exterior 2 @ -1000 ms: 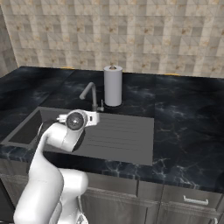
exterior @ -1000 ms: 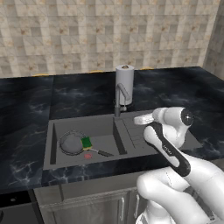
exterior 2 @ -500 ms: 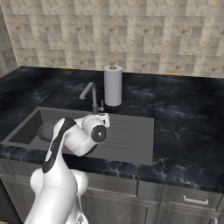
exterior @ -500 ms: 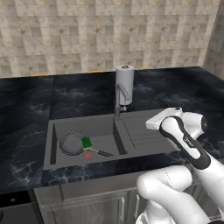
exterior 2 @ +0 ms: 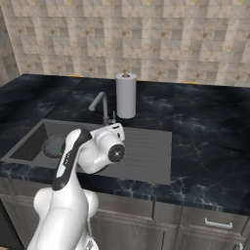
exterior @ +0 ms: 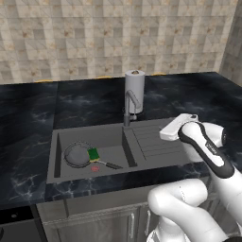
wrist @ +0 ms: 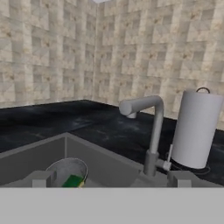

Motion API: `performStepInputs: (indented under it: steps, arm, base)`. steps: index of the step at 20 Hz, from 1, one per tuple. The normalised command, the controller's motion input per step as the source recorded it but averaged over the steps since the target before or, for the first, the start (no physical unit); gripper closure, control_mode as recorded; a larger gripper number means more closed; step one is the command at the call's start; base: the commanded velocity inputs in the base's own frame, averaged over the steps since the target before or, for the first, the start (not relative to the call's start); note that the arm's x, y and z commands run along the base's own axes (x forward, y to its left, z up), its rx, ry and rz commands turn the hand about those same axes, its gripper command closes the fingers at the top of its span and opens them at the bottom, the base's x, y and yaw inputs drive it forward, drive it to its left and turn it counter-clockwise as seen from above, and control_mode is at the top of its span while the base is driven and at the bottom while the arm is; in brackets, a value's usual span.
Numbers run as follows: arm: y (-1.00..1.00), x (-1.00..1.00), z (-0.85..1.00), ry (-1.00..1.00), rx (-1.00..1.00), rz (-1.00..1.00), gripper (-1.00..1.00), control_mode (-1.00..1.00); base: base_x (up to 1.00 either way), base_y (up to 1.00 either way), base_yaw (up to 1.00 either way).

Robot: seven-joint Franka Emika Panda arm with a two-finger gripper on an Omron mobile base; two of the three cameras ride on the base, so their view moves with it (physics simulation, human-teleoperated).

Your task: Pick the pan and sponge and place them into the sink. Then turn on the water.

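Note:
The dark grey pan lies in the left of the sink basin, its handle pointing right. On the pan's right rim rests the green and yellow sponge, beside the red drain spot. My white hand hovers over the ribbed drainboard, right of the faucet, and faces it. In the hand view my gripper is open and empty, with the faucet straight ahead and the pan and sponge lower left. No water shows at the spout.
A tall pale paper towel roll stands just behind the faucet. Black marble counter surrounds the sink, with a tiled wall behind. The arm's elbow hangs over the counter's front edge.
The forearm and elbow have swung to the right and slightly up; the hand has shifted slightly right. The gripper stays open. Pan and sponge have not moved.

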Motion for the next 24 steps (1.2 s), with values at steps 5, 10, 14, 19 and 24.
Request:
performStepInputs:
  steps: [5, 10, 14, 19, 24]
  arm:
    - [-0.09, 0.02, 0.19, -0.05, 0.03, 0.03, -1.0, -1.0]
    - [-0.18, 0.12, 0.0, -0.02, 0.01, 0.03, -1.0, -1.0]
    - [-0.03, 0.06, 0.07, 0.0, 0.01, 0.03, -1.0, -1.0]
    - [0.0, 0.0, 0.39, 0.0, 0.05, 0.0, -1.0, -1.0]
    - [0.0, 0.04, 0.07, 0.01, 0.0, 0.0, -1.0, -1.0]
  base:
    - [0.0, 0.0, 0.0]
    - [0.0, 0.0, 0.0]
    - [0.0, 0.0, 0.0]
    - [0.0, 0.0, 0.0]
    - [0.0, 0.0, 0.0]
